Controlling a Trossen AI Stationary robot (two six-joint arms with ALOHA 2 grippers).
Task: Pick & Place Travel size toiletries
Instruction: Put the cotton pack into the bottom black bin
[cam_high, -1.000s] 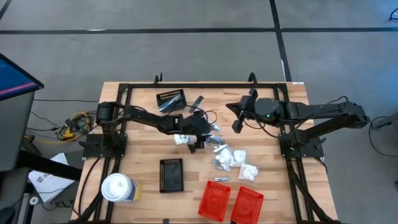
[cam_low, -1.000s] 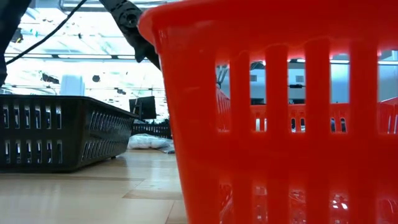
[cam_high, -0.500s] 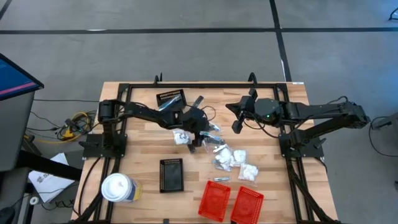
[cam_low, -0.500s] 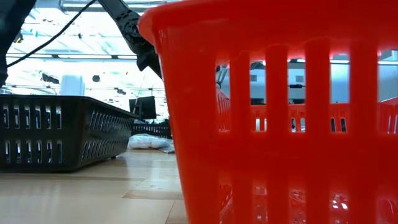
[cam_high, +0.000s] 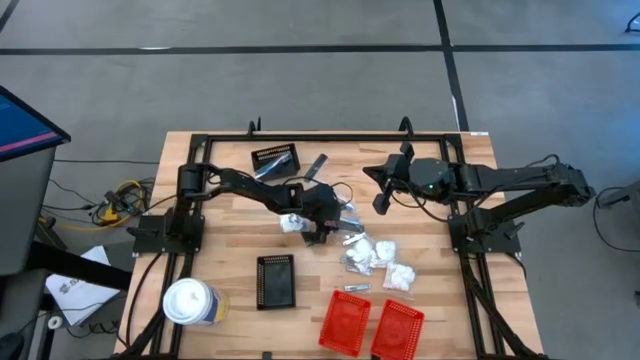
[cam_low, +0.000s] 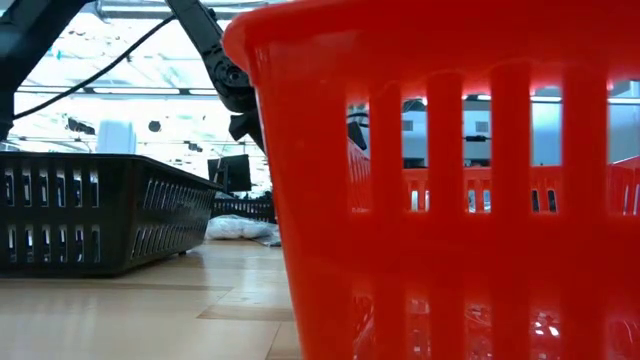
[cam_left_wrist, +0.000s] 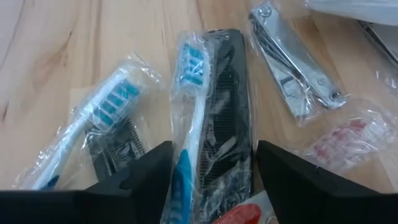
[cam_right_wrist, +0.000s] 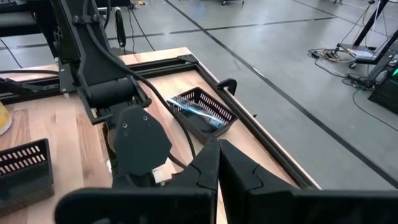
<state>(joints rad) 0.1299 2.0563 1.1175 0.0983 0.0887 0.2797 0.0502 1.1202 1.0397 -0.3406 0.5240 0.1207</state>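
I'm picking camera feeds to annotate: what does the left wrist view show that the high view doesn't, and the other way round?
Only the left wrist view tells the pile's items apart: two clear-wrapped toothbrushes, a black comb under one, wrapped nail clippers.

Only the high view shows the layout: two red baskets, two black baskets, the white lidded cup, and the right end effector, shut, held apart from the pile.

Both show the open left end effector at the toiletries on the wooden table.
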